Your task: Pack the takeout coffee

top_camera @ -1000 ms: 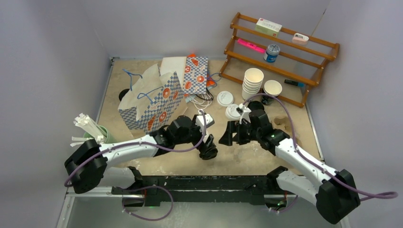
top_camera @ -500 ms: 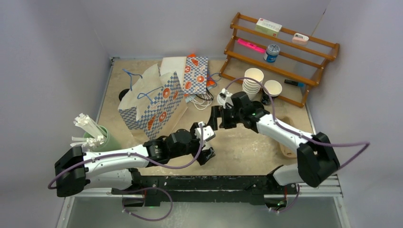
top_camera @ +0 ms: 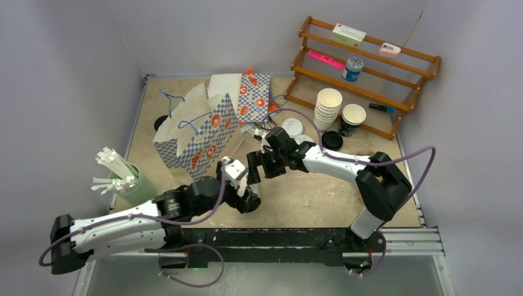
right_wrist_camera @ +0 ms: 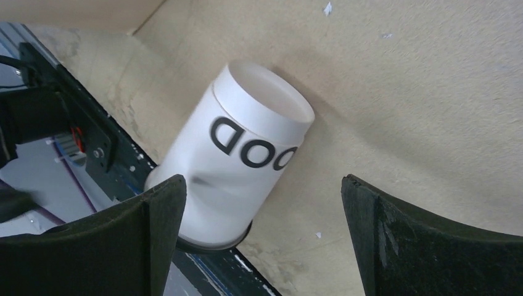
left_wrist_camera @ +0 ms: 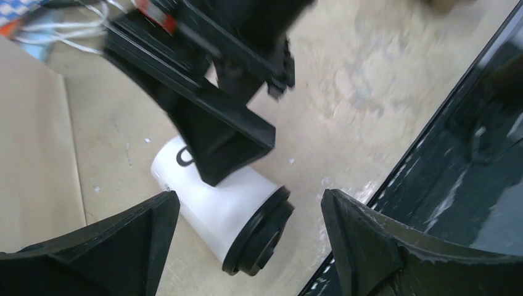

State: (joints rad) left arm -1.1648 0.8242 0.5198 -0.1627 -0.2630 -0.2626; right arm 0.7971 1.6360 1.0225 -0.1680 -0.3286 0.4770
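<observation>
We count one lidded coffee cup (left_wrist_camera: 216,206), two patterned bags (top_camera: 197,139), one stack of white cups (top_camera: 327,108), one loose cup (top_camera: 353,115), one wooden rack (top_camera: 435,63).

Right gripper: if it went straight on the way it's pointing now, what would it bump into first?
Most likely the coffee cup, lying on its side on the table straight ahead of the right gripper, framed by its open jaws. The gap to it is hard to judge.

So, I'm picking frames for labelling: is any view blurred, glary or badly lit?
Top external: sharp and evenly lit, with no glare. Left wrist: motion smear across the upper part, but the tipped coffee cup is clear enough. Right wrist: nearly crisp, with the cup's lettering legible and only soft shadows.
</observation>
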